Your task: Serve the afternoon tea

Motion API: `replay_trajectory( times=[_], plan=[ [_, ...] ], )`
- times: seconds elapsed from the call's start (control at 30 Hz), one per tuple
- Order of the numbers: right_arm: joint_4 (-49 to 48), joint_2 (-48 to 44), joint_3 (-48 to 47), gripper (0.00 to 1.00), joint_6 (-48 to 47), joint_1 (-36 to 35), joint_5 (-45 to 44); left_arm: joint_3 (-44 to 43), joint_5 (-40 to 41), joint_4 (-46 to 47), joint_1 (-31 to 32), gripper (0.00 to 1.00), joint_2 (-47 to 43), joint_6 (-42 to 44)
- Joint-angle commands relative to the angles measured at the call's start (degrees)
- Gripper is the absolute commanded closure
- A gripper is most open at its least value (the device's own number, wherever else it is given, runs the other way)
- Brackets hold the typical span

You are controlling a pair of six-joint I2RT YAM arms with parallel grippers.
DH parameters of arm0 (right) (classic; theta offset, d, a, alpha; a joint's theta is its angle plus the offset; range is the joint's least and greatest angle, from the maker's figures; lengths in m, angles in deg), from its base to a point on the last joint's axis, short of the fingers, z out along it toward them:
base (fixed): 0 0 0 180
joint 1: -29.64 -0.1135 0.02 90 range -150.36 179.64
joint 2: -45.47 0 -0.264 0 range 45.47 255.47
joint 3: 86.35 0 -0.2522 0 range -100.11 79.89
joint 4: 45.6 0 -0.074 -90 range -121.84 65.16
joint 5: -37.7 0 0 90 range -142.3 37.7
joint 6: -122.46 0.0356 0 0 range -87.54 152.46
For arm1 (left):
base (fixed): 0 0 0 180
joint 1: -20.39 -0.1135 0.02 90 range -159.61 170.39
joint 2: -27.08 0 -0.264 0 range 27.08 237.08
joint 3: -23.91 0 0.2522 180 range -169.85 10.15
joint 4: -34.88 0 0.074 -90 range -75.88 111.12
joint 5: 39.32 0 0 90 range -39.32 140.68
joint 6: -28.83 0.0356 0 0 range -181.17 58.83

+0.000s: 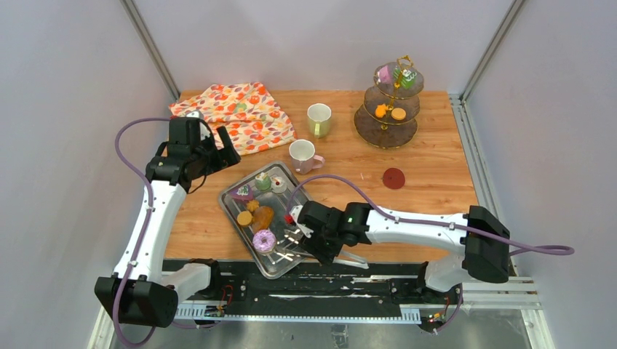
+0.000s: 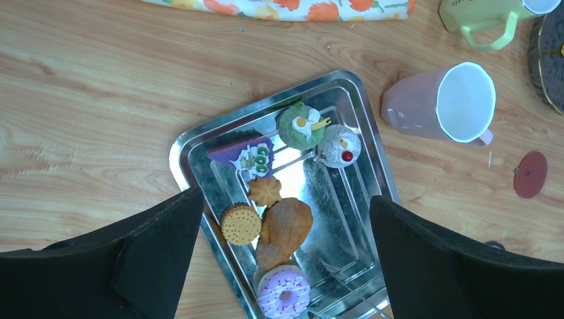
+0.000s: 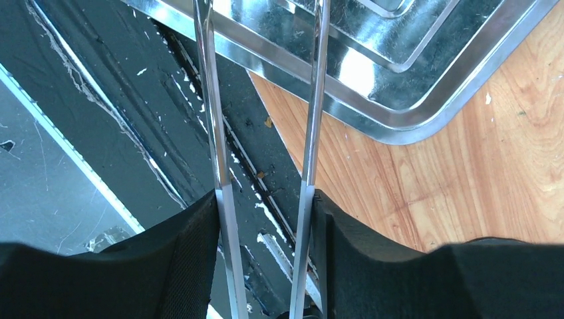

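Observation:
A metal tray [image 1: 284,206] holds a pink-iced donut [image 1: 263,240], a brown cake [image 1: 263,217], an orange cookie [image 1: 245,218], a purple cake [image 1: 243,193] and a green cake [image 1: 263,181]. The left wrist view shows the donut [image 2: 284,292], both cookies [image 2: 241,224] and the green cake [image 2: 300,125]. A pink mug [image 1: 302,155] and a pale-green mug [image 1: 319,119] stand behind the tray. My left gripper [image 1: 220,149] is open and empty, high over the table left of the tray. My right gripper [image 1: 308,236] is part open around the metal tongs [image 3: 309,100], whose tips reach over the tray's near corner [image 3: 399,100].
A three-tier stand [image 1: 387,109] at the back right carries several small pastries. A red coaster [image 1: 393,178] lies in front of it. The orange floral cloth [image 1: 236,113] lies at the back left. The tray's near corner overhangs the black rail at the table's front edge.

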Motion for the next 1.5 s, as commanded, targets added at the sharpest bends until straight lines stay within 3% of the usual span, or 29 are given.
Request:
replay_trajectory(
  times=[0.0, 1.0, 1.47],
  plan=[
    [-1.75, 2.06, -2.54, 0.50, -0.91, -0.74, 0.49, -1.63, 0.39, -0.01, 0.19, 0.00, -0.54, 0.76],
    [-5.30, 5.61, -6.50, 0.50, -4.87, -1.34, 4.13, -1.10, 1.17, 0.01, 0.19, 0.00, -0.38, 0.82],
    [-6.20, 7.13, -7.00, 0.50, -4.90, -1.62, 1.67, -0.82, 1.00, -0.17, 0.23, 0.00, -0.83, 0.55]
  ],
)
